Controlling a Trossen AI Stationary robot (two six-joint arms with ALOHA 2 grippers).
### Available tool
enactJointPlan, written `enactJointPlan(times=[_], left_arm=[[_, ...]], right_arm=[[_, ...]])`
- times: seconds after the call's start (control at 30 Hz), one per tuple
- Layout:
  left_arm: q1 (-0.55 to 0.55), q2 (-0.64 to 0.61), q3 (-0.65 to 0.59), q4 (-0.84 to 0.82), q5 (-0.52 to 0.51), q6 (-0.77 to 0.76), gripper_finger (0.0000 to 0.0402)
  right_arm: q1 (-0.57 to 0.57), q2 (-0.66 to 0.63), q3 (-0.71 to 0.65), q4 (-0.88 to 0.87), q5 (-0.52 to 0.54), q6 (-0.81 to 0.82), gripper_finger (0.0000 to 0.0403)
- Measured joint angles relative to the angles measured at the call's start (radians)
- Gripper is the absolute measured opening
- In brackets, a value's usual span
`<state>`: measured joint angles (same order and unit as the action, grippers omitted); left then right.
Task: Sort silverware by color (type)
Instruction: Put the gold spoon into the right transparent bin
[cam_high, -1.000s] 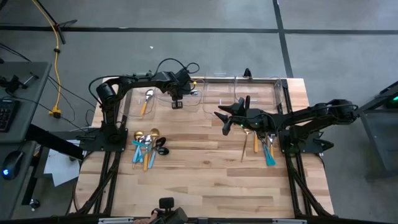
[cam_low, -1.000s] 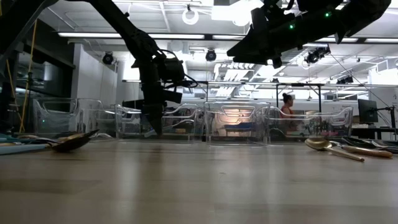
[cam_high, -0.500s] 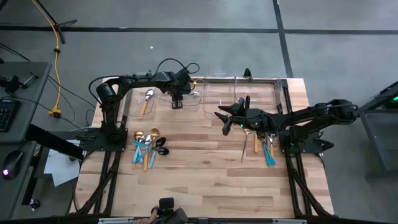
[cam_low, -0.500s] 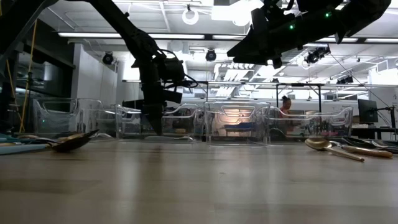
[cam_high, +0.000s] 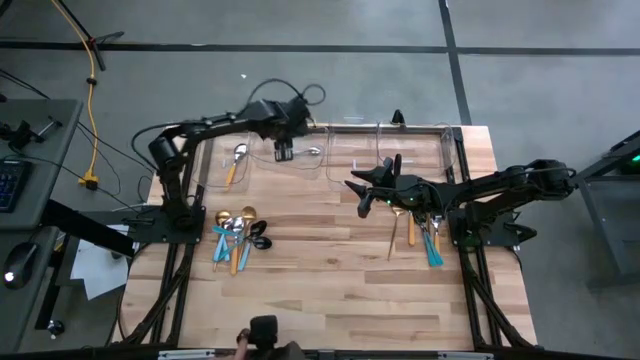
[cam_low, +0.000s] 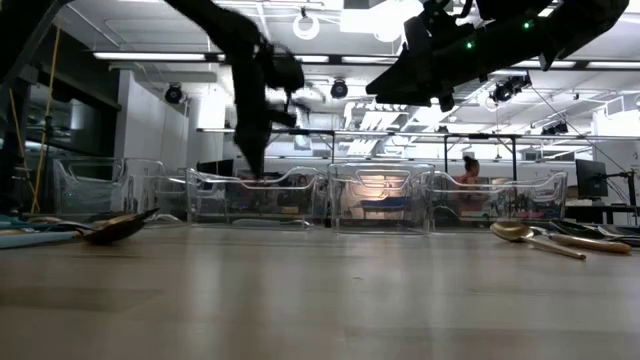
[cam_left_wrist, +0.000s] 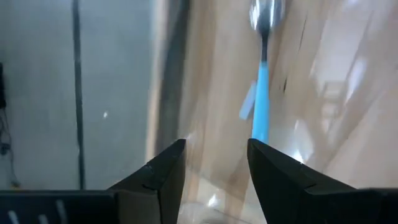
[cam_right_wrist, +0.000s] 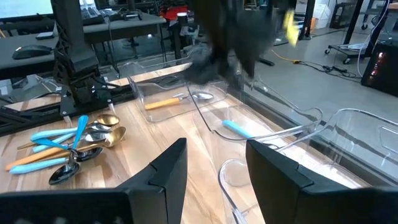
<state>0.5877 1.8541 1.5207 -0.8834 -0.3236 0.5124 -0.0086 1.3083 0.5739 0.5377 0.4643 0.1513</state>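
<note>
dark fingers of the left pincer (cam_left_wrist: 214, 171) stand apart, empty, above a clear bin (cam_high: 300, 160) at the counter's (cam_high: 330, 260) far edge, where a light-blue-handled spoon (cam_left_wrist: 262, 74) lies. right pincer (cam_high: 352, 186), parted and empty, hovers mid-counter. remaining silverware lies in a left pile (cam_high: 237, 236) and a right pile (cam_high: 422, 236).

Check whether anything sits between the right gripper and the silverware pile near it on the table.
Nothing visible does. The right gripper hovers open above bare wood, and the pile lies beside its arm with only open table between them.
</note>
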Motion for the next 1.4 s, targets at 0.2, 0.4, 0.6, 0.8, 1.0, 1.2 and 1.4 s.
enactJointPlan(times=[0.2,0.4,0.6,0.8,1.0,1.2,1.4], left_arm=[[0.003,-0.237,0.014,0.059,0.352,-0.174,0.0157],[-0.076,-0.545,-0.264,0.397,0.711,-0.273,0.0156],[-0.247,-0.811,-0.731,0.864,0.686,-0.401,0.0156],[-0.409,-0.916,-1.133,1.415,0.474,-0.510,0.0156],[-0.471,-0.924,-1.264,1.576,0.376,-0.512,0.0156],[-0.474,-0.923,-1.256,1.579,0.374,-0.502,0.0156],[-0.474,-0.923,-1.251,1.572,0.374,-0.474,0.0156]], right_arm=[[0.000,0.000,0.000,-0.002,0.000,-0.002,0.0149],[0.003,0.000,0.000,-0.002,-0.003,-0.002,0.0149],[0.003,0.000,0.000,0.003,-0.070,-0.003,0.0149],[0.003,0.000,0.000,0.049,-0.097,-0.023,0.0149],[0.003,0.000,0.000,0.117,-0.148,-0.084,0.0149],[0.003,0.000,0.000,0.132,-0.178,-0.126,0.0149],[0.003,0.006,0.000,0.119,-0.197,-0.134,0.0149]])
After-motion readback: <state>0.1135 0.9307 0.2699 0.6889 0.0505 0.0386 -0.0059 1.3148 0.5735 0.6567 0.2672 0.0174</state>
